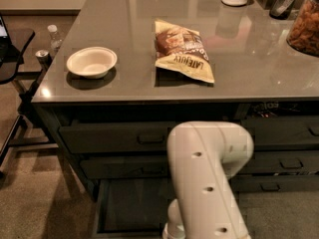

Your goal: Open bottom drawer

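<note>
Nearest to us, right at 6 o'clock on the bottom edge, the wrist (pixel 171 231) pokes out from under the big white arm (pixel 209 178). It's mostly cut off there, with the gripper out of view, so whether the jaws are apart, together or clamped on the handle, we can't tell.

Just to its 9 o'clock side is the bottom drawer (pixel 132 205). It's already slid out a good way, with its shallow dark inside showing below the middle drawer (pixel 124 167) and its front lying along the bottom edge. We'd call the task mostly done, with maybe a bit of travel left.

For finishing well, our take is to pull straight back toward 6 o'clock, level with the runners. Any sideways drag could rack a wide, slim drawer like this. We'd ease off near the end stop instead of yanking, and watch the elbow so it doesn't bump the drawers above.

Further back, the top drawer (pixel 114 136) looks closed, same as the right-hand stack (pixel 284 131) at 3 o'clock.

Up on the counter (pixel 249 59), a white bowl (pixel 91 62) sits at 10 o'clock and a chip bag (pixel 182 49) at 12, well apart. Neither is in the way. A jar (pixel 304 26) sits far off at 2 o'clock.
</note>
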### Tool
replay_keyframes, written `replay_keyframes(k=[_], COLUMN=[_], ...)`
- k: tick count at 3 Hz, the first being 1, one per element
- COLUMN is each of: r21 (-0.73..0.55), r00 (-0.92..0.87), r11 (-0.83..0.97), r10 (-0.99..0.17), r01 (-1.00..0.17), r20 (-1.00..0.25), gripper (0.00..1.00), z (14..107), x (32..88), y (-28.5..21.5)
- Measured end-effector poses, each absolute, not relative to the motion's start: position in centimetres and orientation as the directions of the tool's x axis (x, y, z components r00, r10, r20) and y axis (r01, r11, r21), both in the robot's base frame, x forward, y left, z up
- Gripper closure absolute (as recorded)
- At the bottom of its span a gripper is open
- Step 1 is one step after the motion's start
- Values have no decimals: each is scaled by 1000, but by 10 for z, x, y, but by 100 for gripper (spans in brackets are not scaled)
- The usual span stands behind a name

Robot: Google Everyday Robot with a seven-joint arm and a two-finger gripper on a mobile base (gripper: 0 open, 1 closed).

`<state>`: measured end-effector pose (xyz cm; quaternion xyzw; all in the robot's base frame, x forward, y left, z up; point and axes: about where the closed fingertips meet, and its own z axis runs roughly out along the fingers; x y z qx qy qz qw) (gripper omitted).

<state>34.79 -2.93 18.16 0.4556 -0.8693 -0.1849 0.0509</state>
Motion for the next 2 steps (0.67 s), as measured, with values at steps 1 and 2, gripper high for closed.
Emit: replay_keyframes(k=[1, 2], r21=[379, 400], r00=[-648, -639], r11=[576, 569], r10=[-757, -768], r01=[-724, -718], r20=[-88, -54], gripper=[0, 0], z=[216, 220], x=[304, 277], y=[-57, -68])
